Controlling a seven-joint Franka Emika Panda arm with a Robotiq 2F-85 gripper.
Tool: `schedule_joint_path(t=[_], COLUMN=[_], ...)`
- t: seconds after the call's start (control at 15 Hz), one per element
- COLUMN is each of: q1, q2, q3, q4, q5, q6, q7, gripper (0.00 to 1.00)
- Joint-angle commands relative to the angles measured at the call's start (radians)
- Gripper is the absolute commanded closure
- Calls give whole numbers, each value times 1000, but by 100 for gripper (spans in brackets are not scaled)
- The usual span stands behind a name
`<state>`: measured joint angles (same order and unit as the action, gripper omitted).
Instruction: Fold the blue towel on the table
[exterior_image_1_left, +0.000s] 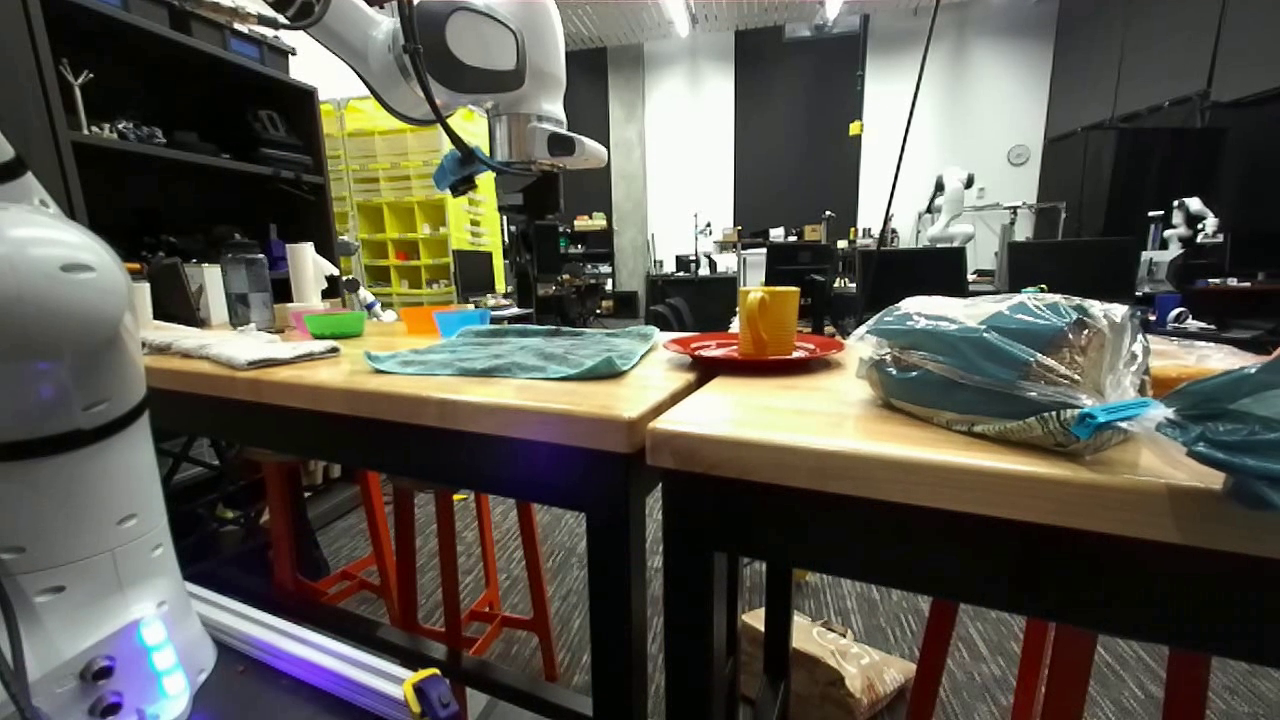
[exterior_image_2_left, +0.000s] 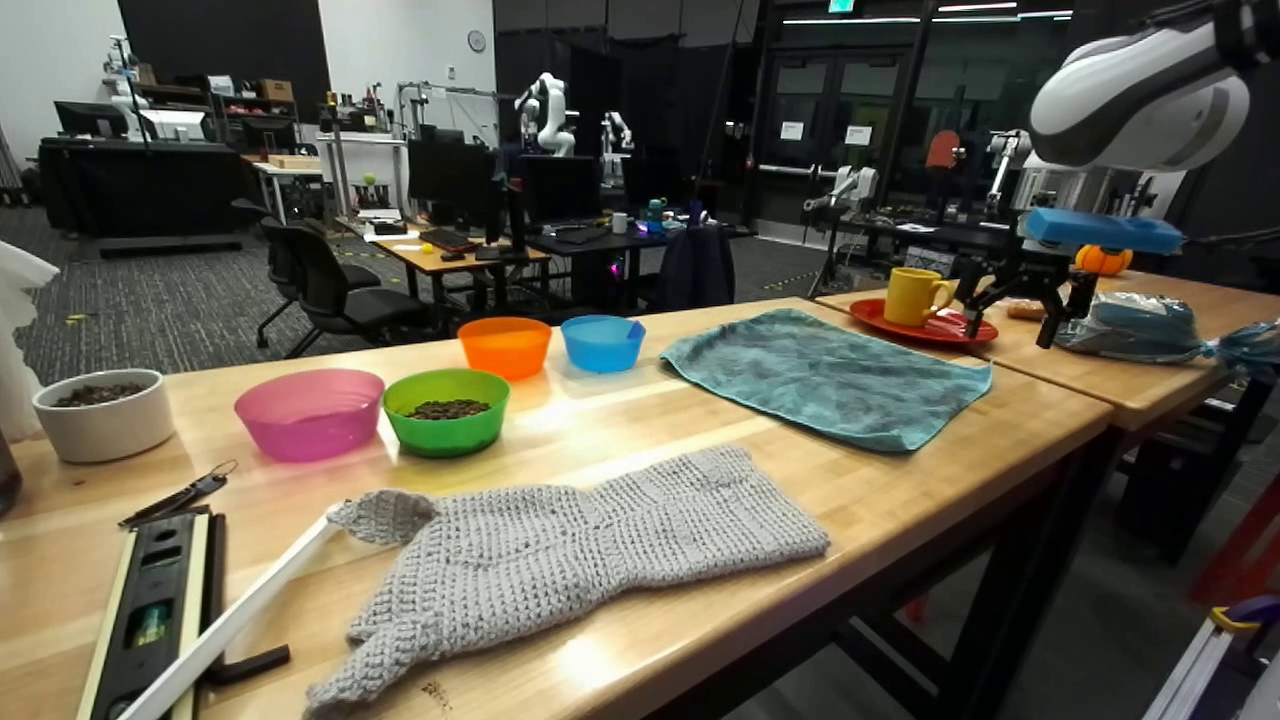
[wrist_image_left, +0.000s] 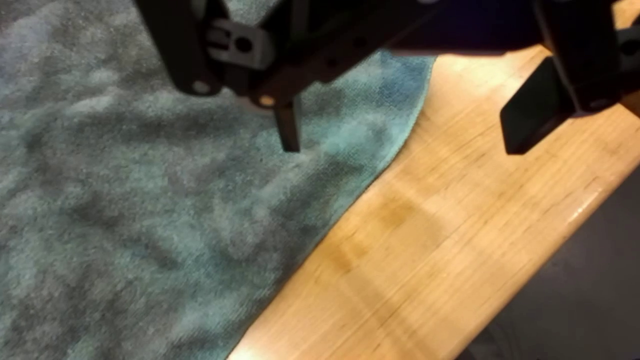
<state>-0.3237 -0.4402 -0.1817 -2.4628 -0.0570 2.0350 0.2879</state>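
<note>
Presently, teal towel (exterior_image_2_left: 830, 375) lying spread on wooden-topped workbench (exterior_image_2_left: 600, 430), Robotiq gripper (wrist_image_left: 403, 145) hanging above, its fingers wide apart.

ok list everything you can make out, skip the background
towel: 1, teal-blue, spread on table
bowls: 5, white, pink, green, orange, blue, same table
pellets: uncounted, brown, in white and green bowls
knitted piece: 1, gray, near table edge
level: 1, black and yellow, by knitted piece
strip: 1, white, across level
small items: 2, black, by level
mug: 1, yellow, on plate
plate: 1, red, beside towel
bundle: 1, blue, bagged, adjoining table
pumpkin: 1, orange, behind bundle
arm: 1, white, overhead
gripper: 1, black, open, above towel edge
</note>
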Motion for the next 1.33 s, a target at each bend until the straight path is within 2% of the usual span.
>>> schedule_joint_path(t=[0.0,0.67,1.27], q1=[1,-2,-11], q2=[0,32,160], q3=[-1,-13,-61], q4=[2,10,36], q5=[-1,2,8], q6=[-2,16,164], q7=[0,-6,-6], gripper=[0,0,0])
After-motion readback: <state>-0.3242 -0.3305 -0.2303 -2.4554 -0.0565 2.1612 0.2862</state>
